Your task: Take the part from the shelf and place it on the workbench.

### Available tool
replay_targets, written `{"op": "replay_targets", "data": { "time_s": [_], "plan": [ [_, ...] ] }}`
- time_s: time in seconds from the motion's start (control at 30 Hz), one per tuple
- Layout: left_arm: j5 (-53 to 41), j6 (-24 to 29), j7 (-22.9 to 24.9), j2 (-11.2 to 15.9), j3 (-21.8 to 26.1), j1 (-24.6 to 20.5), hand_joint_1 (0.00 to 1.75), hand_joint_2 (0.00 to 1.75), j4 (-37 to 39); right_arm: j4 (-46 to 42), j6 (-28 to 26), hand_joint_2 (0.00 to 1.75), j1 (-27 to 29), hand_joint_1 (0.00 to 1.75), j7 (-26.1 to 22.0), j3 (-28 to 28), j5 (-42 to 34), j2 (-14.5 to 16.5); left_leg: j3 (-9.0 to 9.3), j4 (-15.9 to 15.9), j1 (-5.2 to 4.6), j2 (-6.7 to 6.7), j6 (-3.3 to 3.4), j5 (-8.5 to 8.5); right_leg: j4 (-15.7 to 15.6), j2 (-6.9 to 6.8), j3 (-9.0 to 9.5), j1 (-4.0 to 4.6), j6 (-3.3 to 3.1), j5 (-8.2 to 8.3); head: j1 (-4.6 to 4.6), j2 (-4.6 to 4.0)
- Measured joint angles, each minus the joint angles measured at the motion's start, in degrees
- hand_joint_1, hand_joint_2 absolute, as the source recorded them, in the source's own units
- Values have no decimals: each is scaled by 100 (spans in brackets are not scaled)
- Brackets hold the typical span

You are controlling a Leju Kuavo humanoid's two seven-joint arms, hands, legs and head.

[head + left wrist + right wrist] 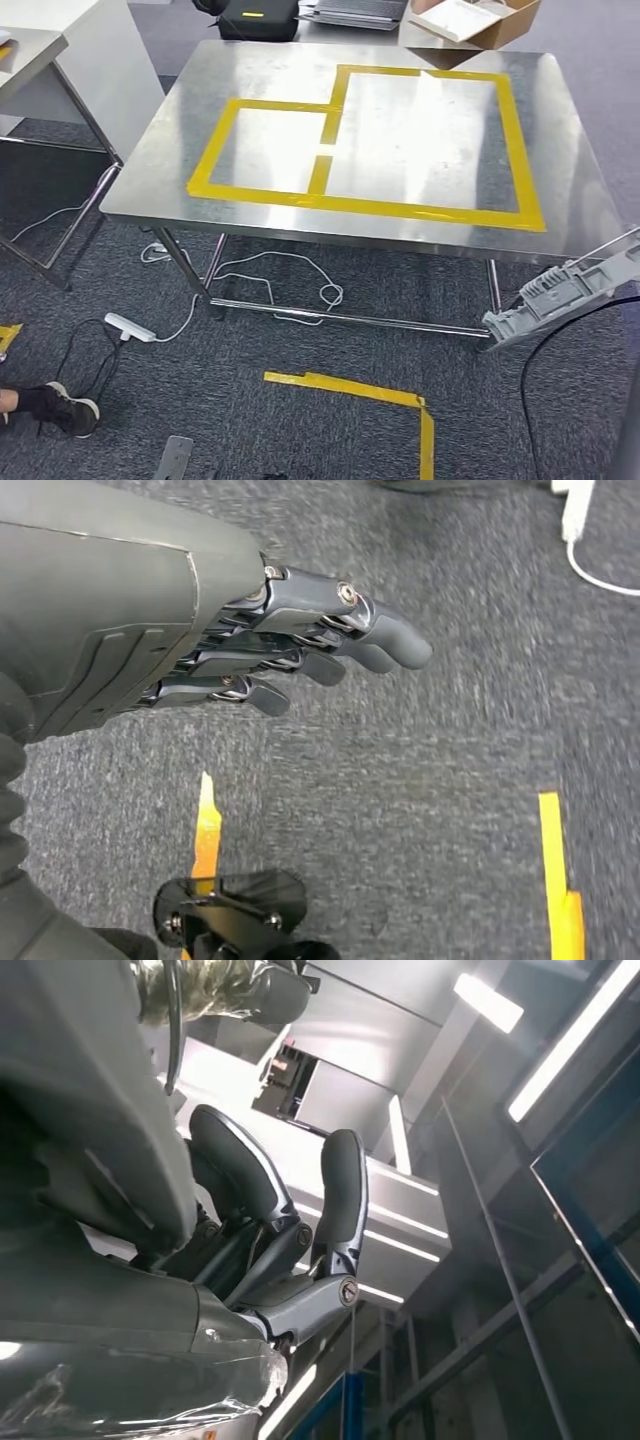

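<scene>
Both hands are seen from their wrist cameras. The left hand (pixel 302 645) is held out flat above grey carpet (pixel 423 780), its fingers (pixel 377 635) straight, close beside one another and closed on nothing. The right hand (pixel 287 1250) is turned upward, and its fingers (pixel 343 1195) are curled up around the edge of a grey part (pixel 83 1110), which is gripped from beneath; the hand itself is partly covered in clear plastic wrap.

In the head view the same part (pixel 566 290) is seen at the right edge, held in the air beside and below the workbench's near right corner, above the carpet. It is a long, flat grey piece; its long axis is tilted, with the lower end pointing toward the bench leg and the higher end running up and out of the picture to the right.

The workbench (pixel 166 170) is a shiny steel table, marked on top with two adjoining rectangles of yellow tape (pixel 377 205). White cables (pixel 287 270) and a power strip (pixel 128 327) are seen on the carpet beneath and beside it. An angle of yellow tape (pixel 362 390) is stuck to the floor in front. A person's shoe (pixel 72 410) is seen at the lower left. A second table (pixel 45 50) stands to the left, and a cardboard box (pixel 498 20) lies beyond the bench.
</scene>
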Motion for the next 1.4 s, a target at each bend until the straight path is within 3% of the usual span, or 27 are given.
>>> {"op": "replay_targets", "data": {
  "time_s": [0.07, 0.13, 0.23, 0.3, 0.37, 0.43, 0.47, 0.5, 0.57, 0.63, 0.67, 0.8, 0.87, 0.93, 0.97, 1.0, 1.03, 1.1, 1.13, 1.17, 1.27, 1.33, 1.4],
  "plan": [
    [3, -16, -15, 1, 0, -8, 0, 175, 0, 4, 88, 175, 0, 175, 3, 74, 35, 1, 259, -586, -2, -30, 52, 406, 0, 74, 12, 1, 2, 0, -1, 0],
    [14, -38, -54, 14, 0, -25, 0, 175, 0, 13, 158, 175, -2, 175, 1, 182, 83, 11, 546, -1233, -12, -93, 113, 664, 9, 132, 6, 17, 26, 0, 1, 0],
    [28, -97, -125, 22, 0, -52, 0, 175, 0, 37, 303, 175, -11, 175, 33, 373, 33, 48, 630, -1500, -23, -123, 150, 674, -4, 165, -39, 17, 118, 22, 6, 0],
    [42, -119, -160, 22, 0, -58, 0, 175, 0, 54, 424, 175, -47, 175, 86, 502, -50, 71, 642, -1558, -5, -111, 194, 706, 77, 104, -107, 9, 171, -45, 17, 0],
    [70, -127, -192, 28, 0, -58, 0, 175, 0, 78, 530, 175, -132, 175, 130, 643, -78, 89, 660, -1602, 16, -96, 247, 714, 559, -4, -349, 9, 197, -307, 42, 0],
    [92, -143, -212, 37, 0, -50, 0, 175, 0, 109, 612, 175, -197, 175, 159, 823, -28, 117, 669, -1602, 14, -83, 270, 692, 1306, -55, -718, 9, 223, -597, 56, 0],
    [94, -156, -216, 37, 0, -46, 0, 175, 0, 125, 637, 175, -206, 175, 173, 922, 11, 139, 681, -1600, 13, -76, 267, 681, 1535, -62, -841, 7, 236, -633, 54, 0],
    [95, -169, -219, 36, 0, -45, 0, 175, 0, 139, 650, 175, -213, 175, 183, 1009, 45, 163, 699, -1598, 15, -72, 260, 667, 1563, -69, -869, 4, 245, -564, 56, 0],
    [95, -192, -219, 33, 0, -44, 0, 175, 0, 158, 656, 175, -249, 175, 194, 1132, 81, 203, 755, -1589, 21, -71, 226, 622, 993, -109, -603, -7, 250, -176, 57, 0],
    [97, -202, -220, 38, 0, -42, 0, 175, 0, 172, 656, 175, -326, 175, 195, 1199, 90, 228, 789, -1565, 3, -73, 165, 565, 310, -177, -247, 5, 227, 44, 61, 0],
    [98, -202, -220, 43, 0, -39, 0, 175, 0, 178, 656, 175, -360, 175, 196, 1227, 92, 243, 790, -1554, -10, -72, 135, 544, 119, -197, -142, 15, 200, 50, 56, 0],
    [90, -200, -224, 55, -1, -44, 0, 175, 0, 185, 662, 175, -429, 175, 201, 1288, 106, 284, 797, -1492, -15, -47, 18, 452, 27, -153, -22, 19, 39, -84, 38, 0],
    [73, -203, -224, 62, -2, -61, 0, 175, 0, 197, 693, 175, -542, 175, 211, 1341, 124, 319, 575, -1050, 4, -48, -52, 273, 9, -133, 58, -2, -36, -146, 22, 0],
    [50, -206, -218, 60, -4, -63, 0, 175, 0, 256, 751, 175, -695, 175, 241, 1427, 162, 377, 104, -293, 25, -48, -100, 55, 9, -97, 142, 3, -76, -232, 14, 0],
    [40, -206, -211, 59, -8, -60, 0, 175, 0, 306, 779, 175, -762, 175, 265, 1476, 180, 408, -110, -18, 32, -48, -106, 44, 9, -74, 204, 8, -78, -286, 16, 0],
    [34, -206, -207, 58, -15, -58, 0, 175, 0, 361, 804, 175, -823, 175, 287, 1520, 195, 439, -249, 77, 32, -48, -97, 163, 8, -52, 283, 14, -75, -350, 16, 0],
    [30, -206, -203, 58, -25, -57, 0, 175, 0, 416, 826, 175, -877, 175, 303, 1566, 204, 469, -289, -39, 27, -49, -73, 400, 7, -34, 377, 22, -70, -420, 16, 0],
    [24, -206, -199, 66, -41, -57, 0, 175, 0, 518, 862, 175, -982, 175, 317, 1662, 220, 533, -168, -646, -7, -64, 28, 1005, -17, -8, 569, 26, -56, -570, 22, 0],
    [19, -206, -197, 71, -47, -55, 0, 175, 1, 583, 870, 175, -1041, 175, 320, 1717, 240, 565, -77, -895, -38, -73, 90, 1187, -50, 5, 655, 27, -39, -627, 31, 0],
    [14, -205, -194, 83, -52, -54, 0, 175, 2, 651, 868, 175, -1092, 175, 329, 1770, 270, 597, 6, -1066, -70, -78, 151, 1258, -104, 13, 732, 19, -14, -664, 29, 0],
    [-7, -203, -185, 102, -89, -80, 0, 175, 3, 819, 834, 175, -1213, 175, 376, 1876, 389, 689, 308, -1454, -101, -46, 297, 1078, -193, 14, 869, 16, 87, -583, -10, 0],
    [-17, -202, -183, 98, -113, -116, 0, 175, 3, 929, 801, 175, -1345, 175, 390, 1918, 427, 719, 615, -1832, -59, -39, 333, 953, 158, -18, 668, 35, 102, -409, 18, 0],
    [-25, -202, -172, 86, -124, -102, 0, 175, 4, 1124, 778, 175, -1448, 175, 403, 1976, 438, 739, 916, -2072, -26, -68, 310, 863, 762, -50, 292, 46, 84, -437, 56, 0]
  ]
}}
